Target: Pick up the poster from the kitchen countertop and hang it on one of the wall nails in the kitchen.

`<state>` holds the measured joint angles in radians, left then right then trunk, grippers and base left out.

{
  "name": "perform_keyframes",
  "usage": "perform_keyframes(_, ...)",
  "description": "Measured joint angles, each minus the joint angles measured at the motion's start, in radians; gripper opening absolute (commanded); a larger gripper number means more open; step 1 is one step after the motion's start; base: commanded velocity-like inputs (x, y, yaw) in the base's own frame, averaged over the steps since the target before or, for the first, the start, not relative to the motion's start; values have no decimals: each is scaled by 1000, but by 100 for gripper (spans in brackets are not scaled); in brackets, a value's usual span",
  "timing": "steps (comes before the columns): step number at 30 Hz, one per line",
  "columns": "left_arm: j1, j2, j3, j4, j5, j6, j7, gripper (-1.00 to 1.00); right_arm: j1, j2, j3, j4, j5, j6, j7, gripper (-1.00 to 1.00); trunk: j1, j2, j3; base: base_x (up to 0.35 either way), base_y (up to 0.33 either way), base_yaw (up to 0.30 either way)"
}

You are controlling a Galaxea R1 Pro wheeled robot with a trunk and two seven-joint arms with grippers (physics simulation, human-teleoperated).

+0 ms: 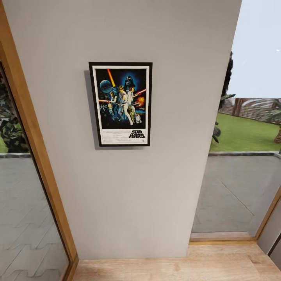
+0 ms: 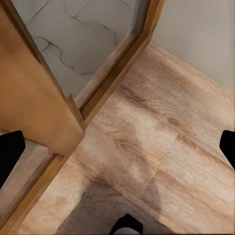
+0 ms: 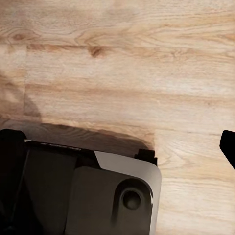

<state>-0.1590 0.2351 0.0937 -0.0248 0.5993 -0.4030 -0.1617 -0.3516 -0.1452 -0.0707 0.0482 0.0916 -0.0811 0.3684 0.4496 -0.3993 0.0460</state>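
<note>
The poster (image 1: 121, 104) hangs flat and upright on the grey wall (image 1: 128, 195) in the head view, with a black frame, a white border and the black "STAR WARS" title at its lower right. Nothing holds it. My left gripper (image 2: 117, 147) points down at the wooden floor, its dark fingertips (image 2: 10, 152) far apart at the picture's edges and nothing between them. My right gripper (image 3: 117, 144) also hangs over the floor, open and empty. The kitchen countertop is out of view.
A wooden door frame (image 1: 35, 156) with glass runs along the wall's left side. A glass opening (image 1: 242, 156) to a paved patio and lawn lies on the right. Wooden floor (image 1: 175, 269) spreads below. The robot's grey base (image 3: 98, 196) shows under the right wrist.
</note>
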Motion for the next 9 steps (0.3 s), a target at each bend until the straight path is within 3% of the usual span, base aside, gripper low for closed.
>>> perform_keyframes(9,0,-28,-1,0,-16,1,7,100,0,0,0,0,0,-1,0,100,0,0,0,0,0,0)
